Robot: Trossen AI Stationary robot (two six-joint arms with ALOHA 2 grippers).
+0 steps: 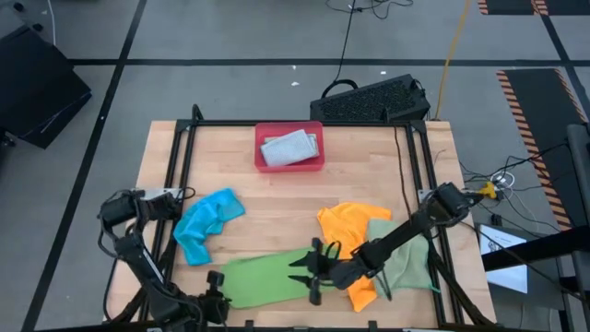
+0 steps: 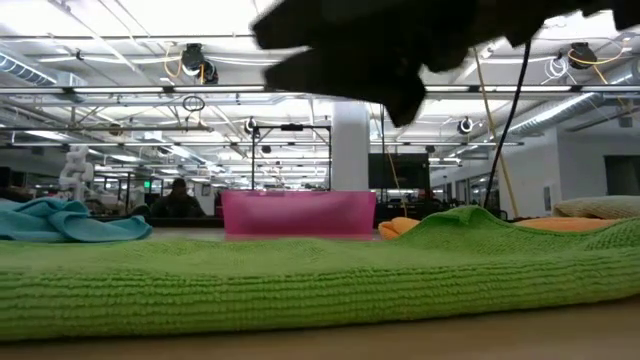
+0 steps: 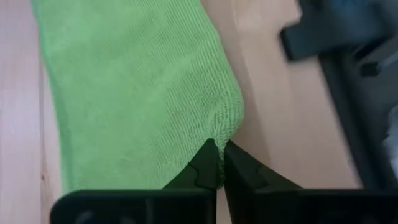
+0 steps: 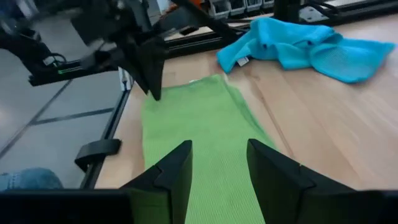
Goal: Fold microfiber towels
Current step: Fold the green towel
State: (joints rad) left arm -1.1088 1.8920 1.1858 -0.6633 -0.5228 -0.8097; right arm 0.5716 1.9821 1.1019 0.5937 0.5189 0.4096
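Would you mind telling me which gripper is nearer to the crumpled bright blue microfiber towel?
Left. The left gripper is shut on the bright green towel's corner just below the blue towel; the right gripper, open, sits over the green towel's other end, farther away.

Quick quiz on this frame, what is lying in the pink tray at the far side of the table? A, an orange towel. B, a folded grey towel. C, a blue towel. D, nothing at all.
B: the high view shows a folded light grey towel lying inside the pink tray, while the blue towel and orange towel lie out on the table.
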